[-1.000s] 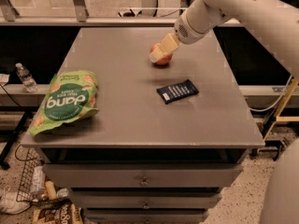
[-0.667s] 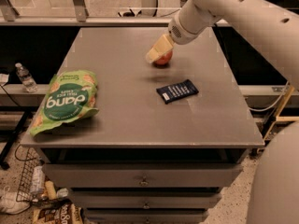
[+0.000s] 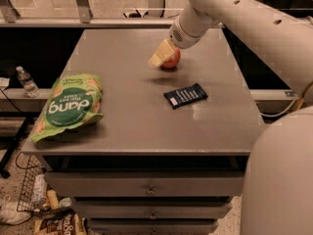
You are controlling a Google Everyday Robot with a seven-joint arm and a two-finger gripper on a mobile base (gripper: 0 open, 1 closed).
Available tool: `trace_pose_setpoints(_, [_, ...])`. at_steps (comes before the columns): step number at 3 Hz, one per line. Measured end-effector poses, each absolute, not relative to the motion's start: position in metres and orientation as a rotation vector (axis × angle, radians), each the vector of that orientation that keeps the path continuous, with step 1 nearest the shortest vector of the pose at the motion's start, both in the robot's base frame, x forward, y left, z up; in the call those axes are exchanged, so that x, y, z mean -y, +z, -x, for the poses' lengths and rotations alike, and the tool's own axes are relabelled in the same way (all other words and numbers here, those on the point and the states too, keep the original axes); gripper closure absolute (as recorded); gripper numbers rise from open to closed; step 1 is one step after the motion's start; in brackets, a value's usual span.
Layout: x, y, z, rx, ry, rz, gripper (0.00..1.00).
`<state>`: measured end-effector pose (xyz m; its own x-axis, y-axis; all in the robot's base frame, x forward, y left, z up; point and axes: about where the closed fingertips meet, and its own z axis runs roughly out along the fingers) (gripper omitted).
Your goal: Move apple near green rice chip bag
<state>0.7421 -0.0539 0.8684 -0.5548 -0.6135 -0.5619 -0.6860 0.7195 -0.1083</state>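
Vs 1 s ago: the pincer (image 3: 163, 56) has shifted a bit left and toward the front of the surface (image 3: 137, 119), the apple (image 3: 173, 58) staying in place; the arm (image 3: 230, 13) has swung along. The green rice chip bag (image 3: 71, 105) and the dark blue wrapper (image 3: 185, 95) have not moved. Pincer is open at the apple: one cream, wedge-shaped finger (image 3: 160, 55) lies across its left side, the other is hidden behind the fruit. The apple rests on the back middle of the surface, a soft shadow (image 3: 163, 79) right at its base, so it reads as resting, not lifted. It is well apart from the bag, which lies flat at the front left corner, its lower edge at the rim. Apple: small, round, smooth, red-orange. Bag: puffy, crinkled light-green film, dark green circle with white "dang" print, seen upside down from here. Wrapper: small, flat, rectangular, dark blue with light print, lying askew just right of centre, nearer the apple than the bag. Surface: dull grey metal, brushed look, faint glare patch near the wrapper, drawers (image 3: 146, 185) beneath with small round knobs. Arm: smooth off-white rounded shells. A clear plastic water bottle (image 3: 27, 81) stands on a ledge left of the surface.
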Motion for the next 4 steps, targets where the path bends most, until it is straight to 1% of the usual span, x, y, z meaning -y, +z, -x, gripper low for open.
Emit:
trace_pose_setpoints(1, [0.0464,0.8600,-0.7428,-2.360,0.177,0.998,0.00])
trace_pose_setpoints(2, [0.0423,0.8554,-0.7434,-2.364,0.186,1.006,0.16])
trace_pose_setpoints(4, [0.0370,0.8550,-0.7431,-2.354,0.186,1.023,0.62])
